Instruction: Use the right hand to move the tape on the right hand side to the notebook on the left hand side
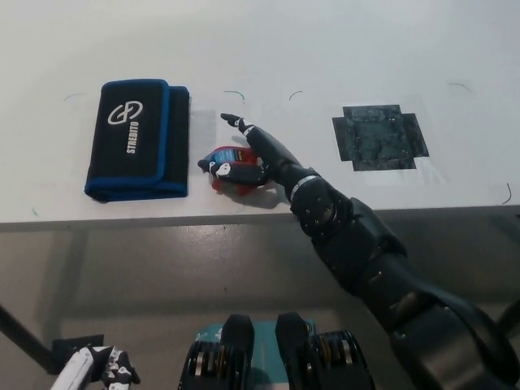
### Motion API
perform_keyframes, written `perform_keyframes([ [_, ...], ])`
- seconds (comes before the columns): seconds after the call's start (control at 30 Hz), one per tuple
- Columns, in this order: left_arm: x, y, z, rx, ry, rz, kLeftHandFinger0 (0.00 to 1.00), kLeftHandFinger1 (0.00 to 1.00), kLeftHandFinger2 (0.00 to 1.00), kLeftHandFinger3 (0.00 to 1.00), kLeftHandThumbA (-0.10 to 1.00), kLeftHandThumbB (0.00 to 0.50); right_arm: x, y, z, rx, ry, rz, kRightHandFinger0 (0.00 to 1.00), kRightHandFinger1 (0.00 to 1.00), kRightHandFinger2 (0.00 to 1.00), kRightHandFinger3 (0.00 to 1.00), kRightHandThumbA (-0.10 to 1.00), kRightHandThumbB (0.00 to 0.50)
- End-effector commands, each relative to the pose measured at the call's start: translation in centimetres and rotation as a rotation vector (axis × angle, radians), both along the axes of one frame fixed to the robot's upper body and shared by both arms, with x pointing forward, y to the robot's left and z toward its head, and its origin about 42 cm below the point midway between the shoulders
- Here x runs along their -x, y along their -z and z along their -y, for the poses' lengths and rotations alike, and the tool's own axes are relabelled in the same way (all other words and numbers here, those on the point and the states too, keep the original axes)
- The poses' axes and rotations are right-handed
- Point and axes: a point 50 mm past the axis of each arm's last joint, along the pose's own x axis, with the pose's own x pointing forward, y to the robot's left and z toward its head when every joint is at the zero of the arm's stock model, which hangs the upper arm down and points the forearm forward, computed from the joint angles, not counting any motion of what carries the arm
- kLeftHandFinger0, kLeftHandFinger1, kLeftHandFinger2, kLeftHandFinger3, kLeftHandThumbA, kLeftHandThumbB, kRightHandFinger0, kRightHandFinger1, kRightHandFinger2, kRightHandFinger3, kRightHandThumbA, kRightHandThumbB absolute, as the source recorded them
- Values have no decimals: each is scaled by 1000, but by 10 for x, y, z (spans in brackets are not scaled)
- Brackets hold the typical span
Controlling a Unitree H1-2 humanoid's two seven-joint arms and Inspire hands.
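A red and blue roll of tape (pixel 227 167) is against my black right hand (pixel 248 158), on the white table (pixel 325 49) and a short way right of the notebook. The notebook (pixel 138 138) is a black case with blue edging and a white logo, lying flat at the left of the table. My right hand is open around the tape, with one finger sticking out toward the back. My white left hand (pixel 93 370) rests low at the picture's bottom left, below the table edge.
A dark square patch of tape marks (pixel 379 136) lies on the table at the right. The table's front edge (pixel 162 218) runs across the picture below the notebook. Thin corner marks are drawn on the tabletop.
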Motion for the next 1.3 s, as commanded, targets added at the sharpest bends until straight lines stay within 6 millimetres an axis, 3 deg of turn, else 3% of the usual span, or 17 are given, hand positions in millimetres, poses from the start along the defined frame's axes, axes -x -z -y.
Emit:
perform_keyframes([
  [0.0,-1,-13,-4,-13,17,35,289,219,251,405,179,8,-10,-38,-11,-35,-38,125,1000,1000,1000,1000,831,495],
  [0.27,0,-11,-4,-5,6,31,286,220,254,405,165,9,-19,-45,12,3,-25,154,1000,1000,1000,1000,875,500],
  [0.43,0,-10,-5,-7,12,36,279,212,241,398,187,10,-25,-58,30,35,-26,221,1000,1000,1000,1000,814,493],
  [0.5,0,-10,-5,-15,8,32,284,216,246,402,182,14,-26,-75,49,50,-19,298,1000,1000,1000,1000,819,500],
  [0.63,-1,-9,-6,-18,7,26,288,218,247,402,200,15,-16,-106,85,68,-35,394,1000,1000,1000,1000,768,460],
  [0.67,-2,-9,-6,-18,7,27,287,217,247,403,200,15,-16,-107,86,71,-35,398,1000,1000,1000,1000,767,460],
  [0.8,0,-9,-8,-25,6,20,289,221,256,407,161,6,10,-129,112,99,-30,479,1000,1000,1000,1000,808,457],
  [0.87,-1,-9,-8,-29,4,27,290,219,252,409,173,14,18,-137,121,97,-31,486,1000,1000,1000,1000,825,485],
  [0.93,-1,-8,-7,-17,3,25,293,218,249,410,190,17,43,-146,138,123,-38,542,1000,1000,1000,1000,940,500],
  [0.97,-2,-7,-7,-14,2,26,293,218,249,409,190,18,50,-148,141,122,-37,549,1000,1000,1000,1000,944,500],
  [1.03,-1,-7,-8,-12,1,25,293,219,250,408,163,11,65,-147,148,124,-30,581,1000,1000,1000,1000,947,500],
  [1.2,1,-6,-9,-18,-3,22,290,218,253,409,175,12,129,-125,177,42,-13,646,1000,1000,1000,1000,953,490],
  [1.27,0,-5,-8,-14,-4,20,287,216,251,408,176,14,140,-119,182,20,-14,641,1000,1000,1000,1000,930,482],
])
